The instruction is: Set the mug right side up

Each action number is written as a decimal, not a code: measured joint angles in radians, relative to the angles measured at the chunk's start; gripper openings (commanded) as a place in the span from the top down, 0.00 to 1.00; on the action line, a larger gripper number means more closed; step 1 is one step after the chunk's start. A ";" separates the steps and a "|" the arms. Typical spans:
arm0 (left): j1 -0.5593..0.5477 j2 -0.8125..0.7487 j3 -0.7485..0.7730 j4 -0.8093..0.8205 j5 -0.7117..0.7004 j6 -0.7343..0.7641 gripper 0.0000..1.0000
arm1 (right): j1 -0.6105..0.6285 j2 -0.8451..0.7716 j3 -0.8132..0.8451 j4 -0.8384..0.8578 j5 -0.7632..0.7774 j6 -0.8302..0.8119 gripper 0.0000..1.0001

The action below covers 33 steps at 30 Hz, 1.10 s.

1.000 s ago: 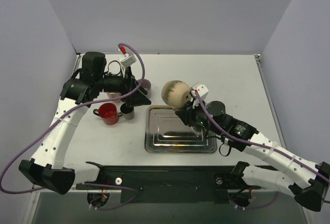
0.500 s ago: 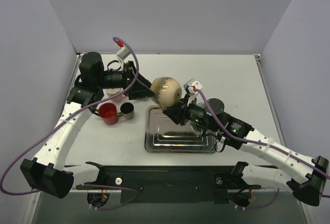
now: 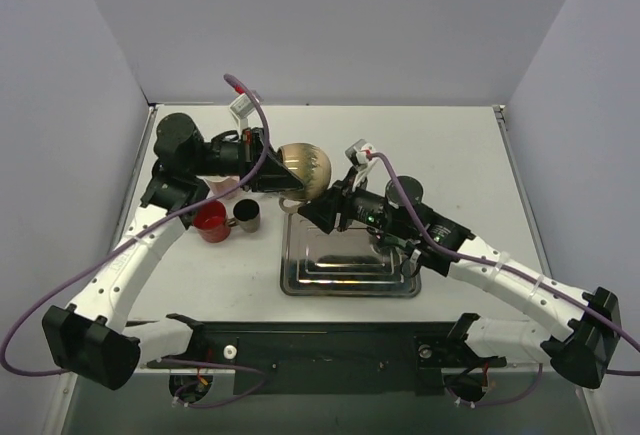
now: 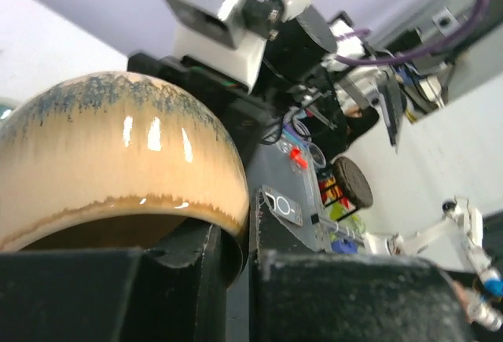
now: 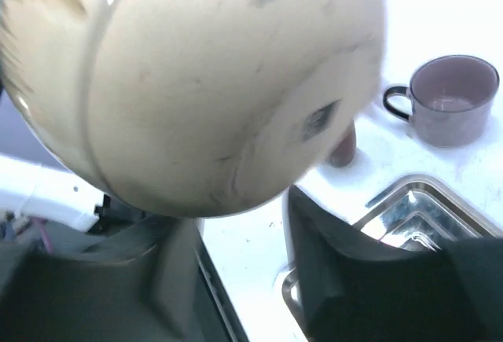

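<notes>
My left fingers [image 4: 110, 295] are closing on the rim of the mug [image 4: 118, 145], one inside the mouth and one outside, with the glazed wall pinched in the narrow gap between them. My right fingers [image 5: 354, 271] are opening to let go of the same mug on the other side of its rounded tan body [image 5: 220, 82]. Between the two hands the mug [image 3: 305, 168] is hanging in the air, off the counter [image 3: 450, 155], with its rim turned toward my left wrist and its closed end toward my right; I cannot tell its exact tilt. It is sitting over the far left corner of the metal tray [image 3: 350, 255]. Left of the tray, a small dark cup [image 3: 248, 215] and a red cup [image 3: 211, 220] are standing side by side with their mouths up. A purple cup [image 5: 452, 98] is standing upright near the tray's corner.
</notes>
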 measured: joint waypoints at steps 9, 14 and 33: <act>0.061 0.076 0.192 -0.880 -0.515 0.706 1.00 | -0.026 0.008 0.005 -0.215 0.261 -0.055 0.07; 0.006 0.101 0.167 -1.251 -0.811 1.051 1.00 | -0.026 -0.020 0.004 -0.417 0.410 -0.092 0.05; -0.037 0.025 -0.334 -1.366 -1.220 1.439 1.00 | -0.262 -0.062 -0.217 -0.659 0.638 -0.150 0.27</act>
